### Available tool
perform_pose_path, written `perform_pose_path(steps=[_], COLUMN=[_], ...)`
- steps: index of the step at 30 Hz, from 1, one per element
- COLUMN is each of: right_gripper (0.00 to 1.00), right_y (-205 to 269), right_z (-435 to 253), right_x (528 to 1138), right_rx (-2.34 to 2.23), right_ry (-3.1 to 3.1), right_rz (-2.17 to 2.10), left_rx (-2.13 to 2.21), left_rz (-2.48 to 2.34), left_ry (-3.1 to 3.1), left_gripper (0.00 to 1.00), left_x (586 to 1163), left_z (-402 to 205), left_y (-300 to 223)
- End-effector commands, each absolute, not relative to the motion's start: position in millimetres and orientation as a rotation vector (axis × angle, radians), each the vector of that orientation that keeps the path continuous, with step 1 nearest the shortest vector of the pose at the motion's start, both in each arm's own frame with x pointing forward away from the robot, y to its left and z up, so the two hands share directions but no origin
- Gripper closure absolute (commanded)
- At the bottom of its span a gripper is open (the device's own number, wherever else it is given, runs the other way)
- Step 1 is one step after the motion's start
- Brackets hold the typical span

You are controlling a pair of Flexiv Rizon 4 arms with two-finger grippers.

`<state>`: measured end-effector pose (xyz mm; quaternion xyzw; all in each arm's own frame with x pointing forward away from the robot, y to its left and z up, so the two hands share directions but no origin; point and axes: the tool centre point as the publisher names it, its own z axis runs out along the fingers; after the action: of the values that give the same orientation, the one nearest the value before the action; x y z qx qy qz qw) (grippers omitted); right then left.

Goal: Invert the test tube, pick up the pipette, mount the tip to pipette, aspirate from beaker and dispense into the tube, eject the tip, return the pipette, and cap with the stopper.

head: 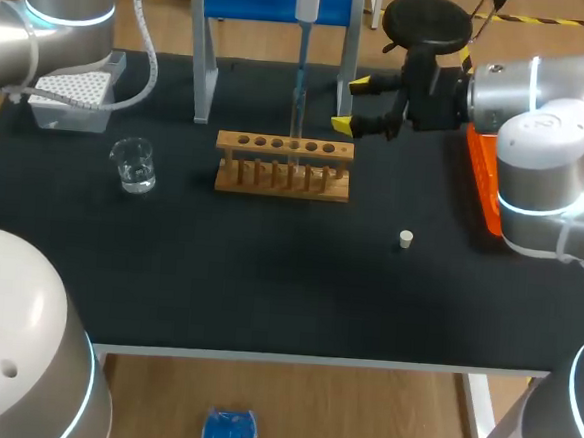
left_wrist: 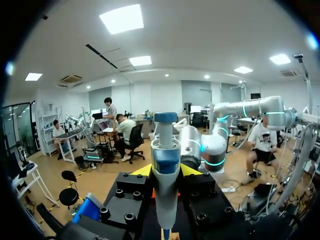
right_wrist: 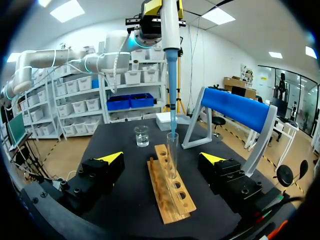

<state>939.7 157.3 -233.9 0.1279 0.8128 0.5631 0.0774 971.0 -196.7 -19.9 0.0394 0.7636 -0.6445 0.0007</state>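
While the left pincer [left_wrist: 166,171] pinches the pipette [left_wrist: 165,150] between its yellow tips, the tool hangs upright over the wooden rack [head: 284,166]. It has a white body with a blue collar and a blue plunger knob, tapering into a long translucent blue tip [right_wrist: 172,90]. That tip points straight down at the mouth of the clear test tube [right_wrist: 172,152], which stands upright in one of the rack's holes. Whether the point is inside the glass or only at its rim cannot be told, nor whether either holds liquid. In the head view the left pincer is cut off at the far edge, and only the pipette's lower body shows in front of the blue stand [head: 277,2]. The right pincer [head: 352,105] hovers spread and empty just beside the rack's right end. The beaker [head: 133,164], with a little clear liquid, sits on the black bench [head: 268,277] left of the rack. The small white stopper [head: 405,239] lies alone to the right. An orange tray [head: 480,177] is mostly hidden behind the right arm.
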Motion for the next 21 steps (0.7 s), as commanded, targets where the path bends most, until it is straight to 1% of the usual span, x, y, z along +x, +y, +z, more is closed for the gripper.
perform_pose_path(steps=[1,21], right_gripper=[0.0,0.0], right_y=[157.8,157.8], right_z=[-234.3,-234.3], right_x=[939.7,939.7], right_rx=[0.384,0.384], right_ry=[2.433,2.433], right_rz=[1.687,1.687], left_rx=[0.12,0.12], left_rz=[-2.018,-2.0], left_ry=[2.397,2.38], left_gripper=[1.0,1.0], left_x=[969.5,968.3], left_z=[-18.0,-8.2], left_y=[-197.1,-196.1])
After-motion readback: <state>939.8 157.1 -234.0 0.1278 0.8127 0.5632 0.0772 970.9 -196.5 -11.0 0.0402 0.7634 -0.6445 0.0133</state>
